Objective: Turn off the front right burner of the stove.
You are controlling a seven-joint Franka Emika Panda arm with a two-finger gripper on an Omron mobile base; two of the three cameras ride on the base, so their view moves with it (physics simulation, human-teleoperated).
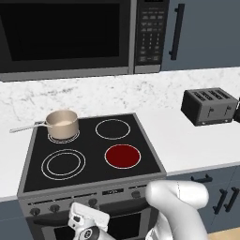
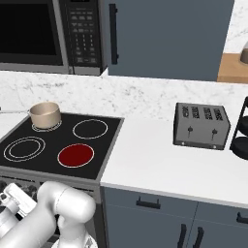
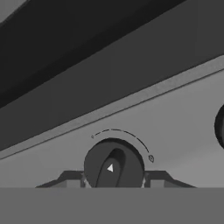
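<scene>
The stove (image 1: pixel 92 142) (image 2: pixel 50 143) is a black glass-top range with a grey front panel. Its front right burner (image 1: pixel 123 156) (image 2: pixel 75 155) glows deep red inside a thin white ring. In the hand view my gripper (image 3: pixel 114 177) is shut on a dark round knob (image 3: pixel 113 162) of the front panel, with one fingertip (image 3: pixel 75 178) against each side. The knob's white triangle mark points up, under a thin arc scale. From the left base view the hand (image 1: pixel 87 218) sits low against the panel, covering that knob.
A beige saucepan (image 1: pixel 62 123) (image 2: pixel 45 114) stands on the back left zone, its handle pointing left. A dark toaster (image 1: pixel 209 106) (image 2: pixel 201 125) sits on the white counter to the right. A black microwave (image 1: pixel 65 33) hangs above. Another knob (image 3: pixel 220 127) shows at the hand view's right edge.
</scene>
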